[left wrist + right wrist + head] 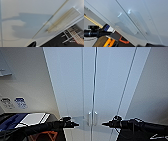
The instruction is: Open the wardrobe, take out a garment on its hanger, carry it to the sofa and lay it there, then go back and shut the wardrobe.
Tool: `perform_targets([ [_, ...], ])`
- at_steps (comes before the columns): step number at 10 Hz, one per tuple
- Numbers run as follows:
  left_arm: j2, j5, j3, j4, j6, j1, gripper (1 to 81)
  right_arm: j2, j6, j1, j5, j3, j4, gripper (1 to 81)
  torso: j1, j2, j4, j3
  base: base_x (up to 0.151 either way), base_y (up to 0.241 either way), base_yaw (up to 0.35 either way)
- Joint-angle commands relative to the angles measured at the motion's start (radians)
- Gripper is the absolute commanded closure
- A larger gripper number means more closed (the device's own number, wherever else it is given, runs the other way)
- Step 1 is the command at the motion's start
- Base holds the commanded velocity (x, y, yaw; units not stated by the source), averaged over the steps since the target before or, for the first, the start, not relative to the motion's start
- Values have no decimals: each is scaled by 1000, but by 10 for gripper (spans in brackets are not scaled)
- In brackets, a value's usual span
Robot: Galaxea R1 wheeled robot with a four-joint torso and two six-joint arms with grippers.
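Two pincers — left pincer [75, 124], right pincer [105, 124] — flanking the wardrobe [100, 77] handles [92, 118]; opening step pending, pincer openings unclear.

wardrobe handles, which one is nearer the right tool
The handle on the right door, just right of the centre seam. The right tool points at it from that side; the left door's handle lies beyond the seam.
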Motion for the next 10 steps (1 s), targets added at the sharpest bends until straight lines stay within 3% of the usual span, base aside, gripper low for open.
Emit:
perform_targets([
  [1, 63, 30, -73, -14, -4, -181, 10, 48, 5, 177, -39, -62, 23, 10, 0, 0, 0, 0, 0, 0, 0],
  [6, 207, 57, -214, -14, -4, -185, 10, 184, 5, 229, -99, -178, 31, 10, 1, 0, 0, 0, 0, 0, 0],
  [10, 282, 29, -283, -6, -3, -178, 10, 254, 1, 235, -99, -255, 17, 10, 1, 1, 0, -1, 0, 0, 0],
])
